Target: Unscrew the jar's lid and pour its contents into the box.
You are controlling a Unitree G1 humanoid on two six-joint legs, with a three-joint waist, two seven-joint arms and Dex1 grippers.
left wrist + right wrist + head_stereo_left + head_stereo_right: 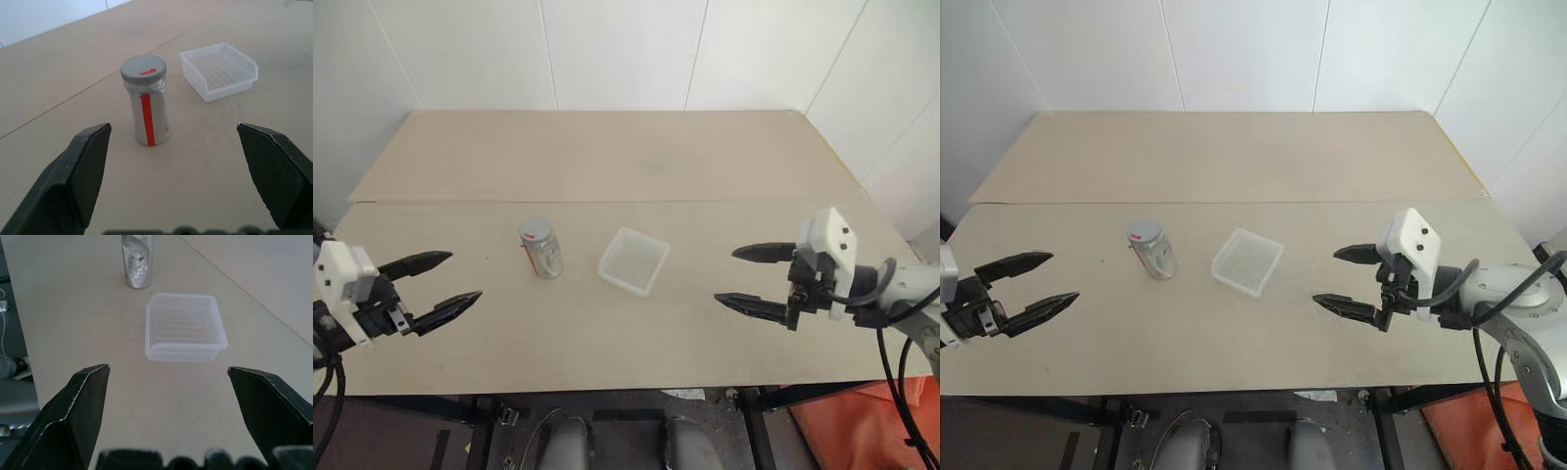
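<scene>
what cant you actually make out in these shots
- Contents of the small clear jar with the red-and-white label: hidden by the label and foggy glass in the left wrist view; too small in the head views.
- Round grey metal lid: cut off by the top edge in the right wrist view.
- Shallow translucent white plastic box: looks empty, a tiny bit could go unseen.

Translucent ridged plastic box (pixel 633 260), matt table (pixel 607 157)

Only the capped jar (pixel 540 249) and the shallow plastic box (pixel 633 260) stood on the table (pixel 607 157), near each other at its middle with a bare gap between them. The left gripper (pixel 438 287) and right gripper (pixel 756 277) hovered wide-jawed well out to either side, with unobstructed tabletop between each and the middle. The far half of the table lay bare up to the white wall (pixel 626 49).
</scene>
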